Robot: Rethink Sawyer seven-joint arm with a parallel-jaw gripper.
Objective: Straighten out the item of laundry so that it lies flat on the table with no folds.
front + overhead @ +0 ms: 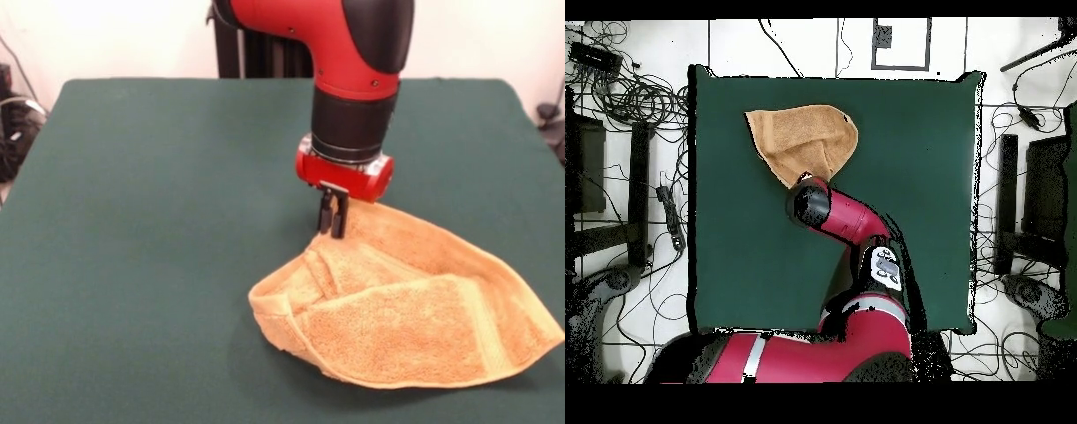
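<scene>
The orange-tan towel (415,309) lies crumpled on the green table (150,221), right of centre near the front edge. Its left part is folded over itself in layers and a striped hem runs down its right side. My gripper (333,216) hangs straight down at the towel's far corner. Its fingers (326,213) are close together and pinch the towel's edge there. In the overhead view the towel (805,140) lies near the table's (915,200) top edge. The arm's wrist (811,203) covers the towel's lower tip and hides the gripper.
The red and black arm (855,225) reaches from the base at the bottom of the overhead view. Cables and stands lie on the floor around the table (635,100).
</scene>
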